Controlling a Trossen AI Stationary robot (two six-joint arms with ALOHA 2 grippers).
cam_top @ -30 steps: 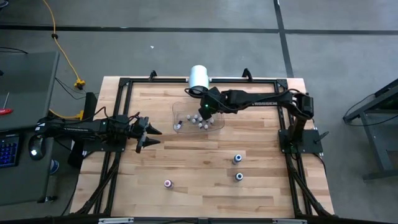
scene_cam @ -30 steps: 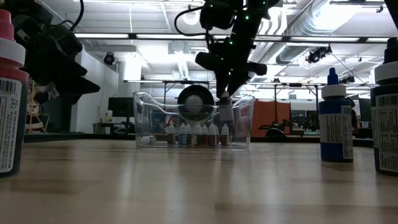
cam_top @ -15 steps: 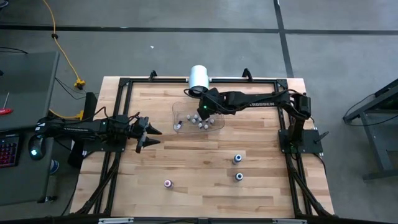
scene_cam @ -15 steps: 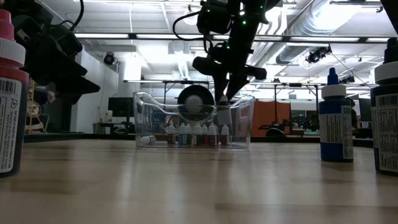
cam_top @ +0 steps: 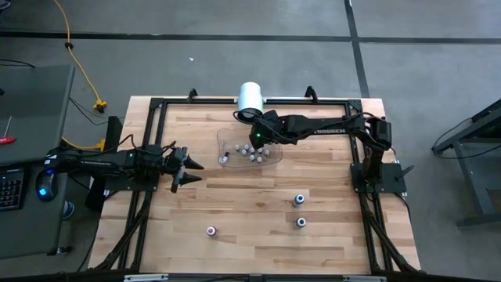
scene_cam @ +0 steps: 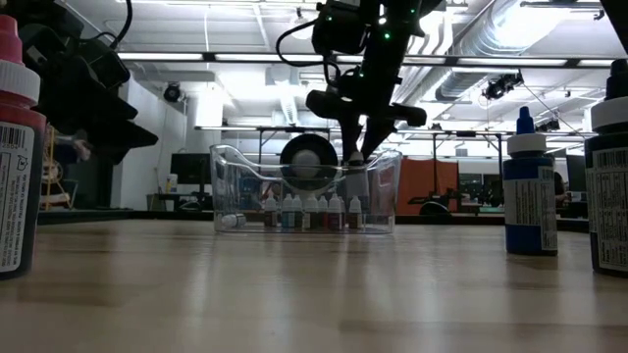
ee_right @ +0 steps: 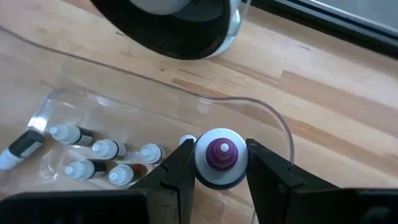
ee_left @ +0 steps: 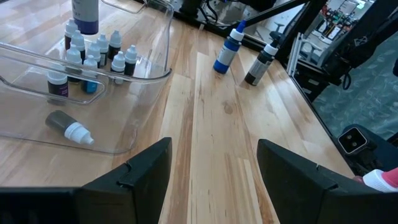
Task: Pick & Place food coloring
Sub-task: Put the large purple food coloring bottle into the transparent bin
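A clear tray [cam_top: 225, 135] holds several tiny white-capped food coloring bottles [cam_top: 252, 154], standing in a cluster [ee_left: 93, 53]; one lies on its side [ee_left: 68, 124]. My right gripper [cam_top: 257, 141] hovers over the tray, shut on a larger purple bottle [ee_left: 85, 15]. Three larger bottles stand on the bare table: one blue [cam_top: 298, 200] [cam_top: 300, 222], one black and one pink [cam_top: 210, 231]. My left gripper [cam_top: 190, 168] waits open to the tray's left, touching nothing. My right gripper [ee_right: 221, 155] pinches the purple bottle by its white cap [ee_right: 212, 175], one finger [ee_right: 179, 169] on each side, coming from above and pointing down. The bottle hangs upright below the fingers, inside the tray [ee_right: 273, 118]. Whether its base touches the tray floor I cannot tell.
A large white cylinder [cam_top: 250, 96] lies just beyond the tray's far side. A black frame [cam_top: 156, 106] runs along the table's edges. Bare wood stretches between the tray and the three standing bottles nearer the near edge [scene_cam: 530, 191].
My right gripper, still shut on the purple bottle, has barely moved over the tray.
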